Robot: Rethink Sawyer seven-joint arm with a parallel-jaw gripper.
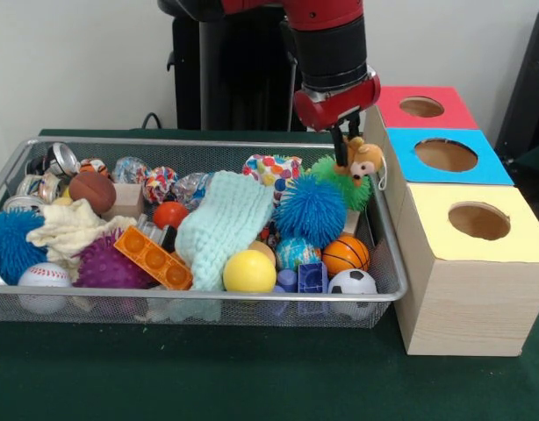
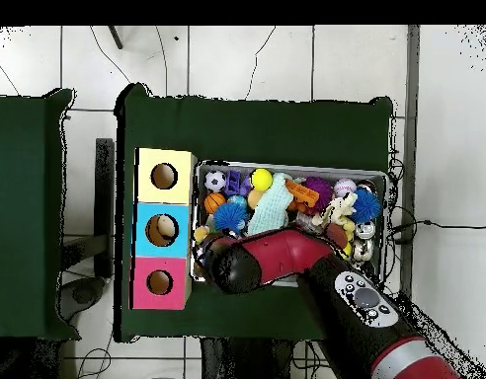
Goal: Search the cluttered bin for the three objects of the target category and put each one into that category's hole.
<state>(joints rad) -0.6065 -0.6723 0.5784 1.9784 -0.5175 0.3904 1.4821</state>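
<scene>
The tool (image 1: 344, 140) pinched a small plush monkey (image 1: 364, 161), which hung over the mesh bin's (image 1: 385, 254) right end — just beside the blue box (image 1: 445, 156). Best carried level and released squarely over its hole (image 1: 446, 155) — a dangling limb could catch the rim.

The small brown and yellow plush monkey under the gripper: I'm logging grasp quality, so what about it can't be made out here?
- Front view: the gripper meets the small brown and yellow plush monkey, but the finger contact is too small to read.
- Overhead view: the red and black arm covers the gripper; only a scrap of the monkey shows.
- Blue-topped wooden box: the contents of its hole are hidden in the front view.
</scene>
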